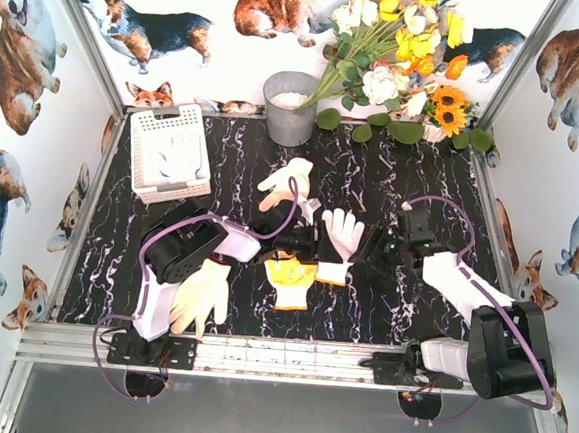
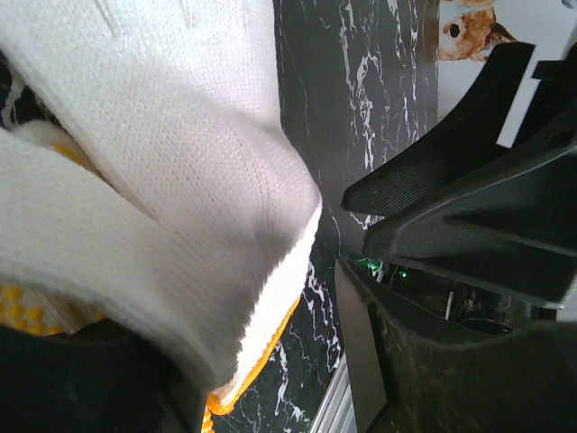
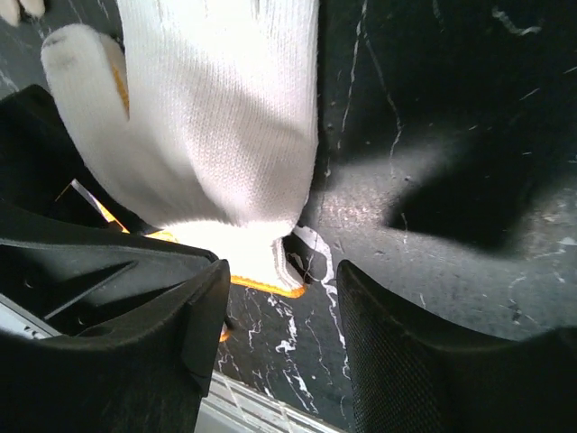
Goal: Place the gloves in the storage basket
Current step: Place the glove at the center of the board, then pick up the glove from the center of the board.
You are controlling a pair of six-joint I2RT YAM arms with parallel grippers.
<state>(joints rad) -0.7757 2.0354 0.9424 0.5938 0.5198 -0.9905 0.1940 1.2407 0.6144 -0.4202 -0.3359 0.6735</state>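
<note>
The white basket (image 1: 146, 125) stands at the back left with a white glove (image 1: 174, 154) inside. A white orange-cuffed glove (image 1: 343, 233) lies mid-table between my two grippers. My left gripper (image 1: 317, 247) is open at its left side; in the left wrist view (image 2: 270, 388) the glove (image 2: 171, 180) drapes over the left finger, cuff between the jaws. My right gripper (image 1: 369, 248) is open just right of the cuff; in the right wrist view (image 3: 279, 316) the glove (image 3: 225, 117) lies just ahead of the fingertips. A yellow glove (image 1: 292, 279), a cream glove (image 1: 285, 181) and another cream one (image 1: 200, 295) lie around.
A grey metal bucket (image 1: 291, 108) and a bouquet of flowers (image 1: 402, 55) stand at the back. Corgi-print walls close in the left, right and back. The aluminium rail (image 1: 288, 359) runs along the near edge. The two grippers are very close to each other.
</note>
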